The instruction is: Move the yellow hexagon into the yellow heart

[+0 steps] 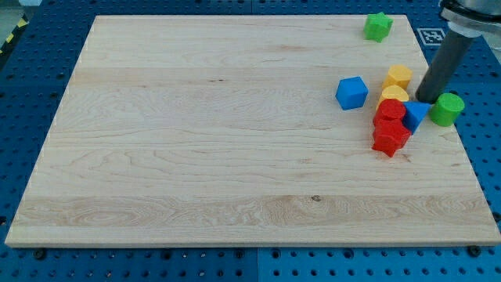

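The tabletop (196, 141) carries a cluster at the view's right. The tool is a plain rod with no jaws; my tip (425, 99) stands just right of the yellow hexagon (398, 76), which seems to touch the yellow heart (394, 95) below it already. Little, if anything, seems left to do.

Robotics lab, blue pegboard bench (47, 47), wood board (219, 141)

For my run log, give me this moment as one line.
tip right of yellow hexagon | yellow heart just below hexagon, touching | green cylinder beside tip | no push pending
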